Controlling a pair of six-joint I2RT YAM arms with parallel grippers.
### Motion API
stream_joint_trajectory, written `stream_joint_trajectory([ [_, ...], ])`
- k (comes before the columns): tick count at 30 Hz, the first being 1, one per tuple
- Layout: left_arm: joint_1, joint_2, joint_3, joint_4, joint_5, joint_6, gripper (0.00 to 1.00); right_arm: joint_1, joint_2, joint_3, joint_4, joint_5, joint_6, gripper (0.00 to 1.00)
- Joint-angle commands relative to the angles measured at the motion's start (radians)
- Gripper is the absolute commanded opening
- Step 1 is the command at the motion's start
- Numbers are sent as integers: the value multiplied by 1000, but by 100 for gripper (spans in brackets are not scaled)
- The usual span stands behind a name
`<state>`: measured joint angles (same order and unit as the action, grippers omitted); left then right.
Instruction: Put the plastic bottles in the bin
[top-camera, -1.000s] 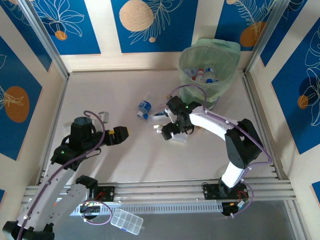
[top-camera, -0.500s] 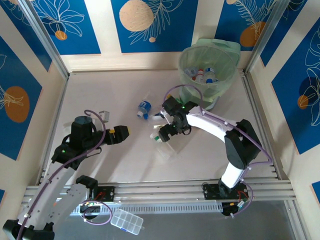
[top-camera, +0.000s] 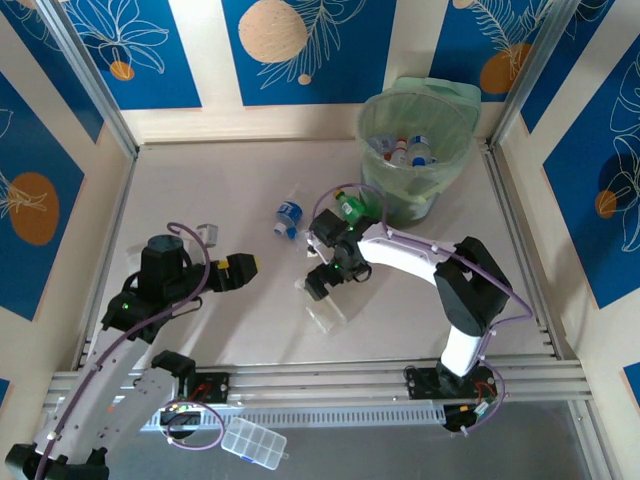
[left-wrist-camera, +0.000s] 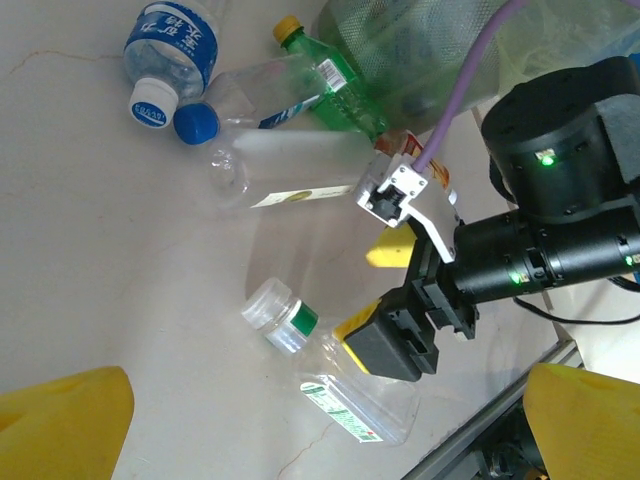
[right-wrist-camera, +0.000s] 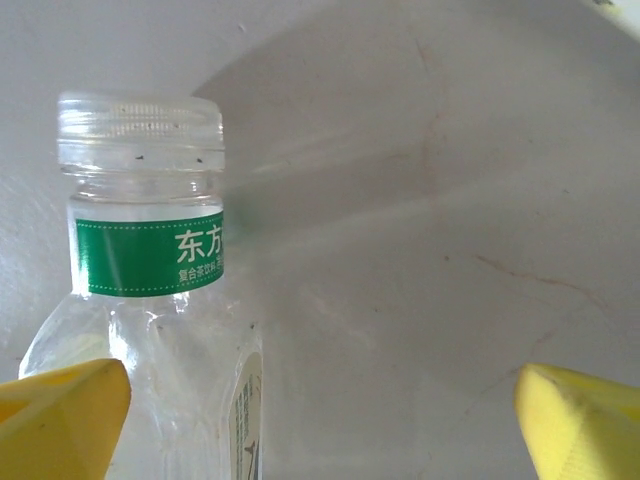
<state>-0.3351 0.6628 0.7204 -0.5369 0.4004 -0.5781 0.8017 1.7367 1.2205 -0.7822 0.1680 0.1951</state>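
- Between the two arms, on the pale surface (top-camera: 200, 180), a clear bottle (right-wrist-camera: 150, 260) with a green neck band is seen lying on its side, well apart from the bin (top-camera: 452, 165) at the far right.
- Just above it the right gripper (right-wrist-camera: 318, 400) is held spread wide with nothing pinched. In the right wrist view the bottle's neck is seen close to one fingertip, not centred in the gap.
- If the gripper is lowered and closed from this offset, the bottle may be struck by that finger and pushed aside. Its smooth, round, light body could then be rolled away or squeezed out of the grip.
- If only the cap or neck is caught, the body may be left to swing and could be dropped short of the bin.
- A green bottle (top-camera: 350, 207) and a blue-labelled bottle (top-camera: 288, 215) are seen lying near the foot of the bin. They could be knocked further off by a low carry.
- The bin's rim and thin bag liner could be snagged, or the bin tipped, if the bottle is not lifted high enough.
- The left gripper (top-camera: 243, 268) is also spread and empty, apart from the bottles. A clash is judged likely only if both arms are sent to the middle together.
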Motion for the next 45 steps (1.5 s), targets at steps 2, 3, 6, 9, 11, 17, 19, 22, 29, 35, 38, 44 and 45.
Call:
stream_joint_trajectory([
  [2,-3,-3,22,-16,12,14,100,36,-108,14,-85,55,26,98],
  [3,-3,-3,28,-24,7,18,100,46,-127,23,-103,33,34,98],
  [6,-2,-6,36,-32,-1,20,100,106,-153,30,-121,-33,54,98],
  [9,-3,-9,36,-26,7,5,100,177,-134,28,-147,-32,74,99],
  [11,-4,-11,35,-25,9,0,100,215,-112,17,-152,2,87,99],
  [17,-5,-12,20,-28,18,1,100,234,-48,-56,-96,74,100,100],
  [19,-5,-14,17,-28,22,-1,99,235,-25,-65,-84,70,104,98],
  [22,-5,-20,14,-34,22,-1,99,248,-8,-83,-59,81,114,89],
  [29,-8,-29,8,-41,18,3,98,263,0,-92,-10,84,116,70],
  [35,-13,-32,24,-44,26,3,97,261,-14,-92,-13,80,119,54],
  [38,-18,-31,47,-58,19,12,96,263,-53,-87,-26,76,113,51],
  [44,-39,-25,154,-102,24,51,95,270,-252,-50,-55,110,53,52],
  [45,-46,-23,179,-110,26,61,95,260,-293,-35,-61,107,44,52],
])
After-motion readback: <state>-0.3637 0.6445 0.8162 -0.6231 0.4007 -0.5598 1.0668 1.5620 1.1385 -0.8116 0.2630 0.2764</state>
